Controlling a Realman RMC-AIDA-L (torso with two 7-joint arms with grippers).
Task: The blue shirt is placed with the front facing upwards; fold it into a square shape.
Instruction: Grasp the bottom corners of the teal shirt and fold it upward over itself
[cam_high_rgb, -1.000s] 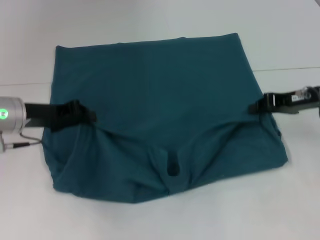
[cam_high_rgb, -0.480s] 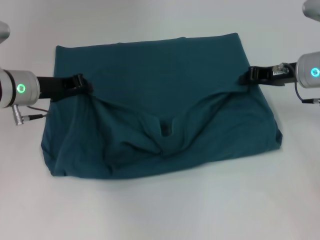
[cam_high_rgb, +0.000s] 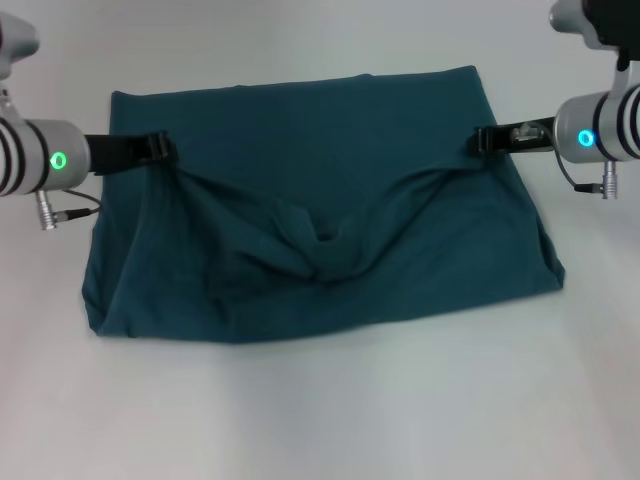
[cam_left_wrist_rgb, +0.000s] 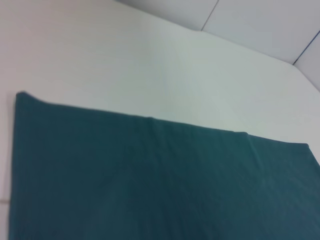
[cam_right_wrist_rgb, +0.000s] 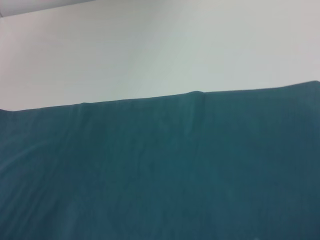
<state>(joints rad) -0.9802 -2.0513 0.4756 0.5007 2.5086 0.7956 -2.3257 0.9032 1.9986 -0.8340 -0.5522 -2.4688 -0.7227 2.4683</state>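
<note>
Teal-blue shirt (cam_high_rgb: 320, 240) spread on white table (cam_high_rgb: 320, 420), near half lifted and sagging in the middle between two pinch points. Left gripper (cam_high_rgb: 158, 150) clamped on the left edge, right gripper (cam_high_rgb: 484, 139) clamped on the right edge, both mid-garment. Judged partway through: lower layer flat, fold-over to far edge unfinished, squaring still ahead. Plain white surface all round, faint seams only
</note>
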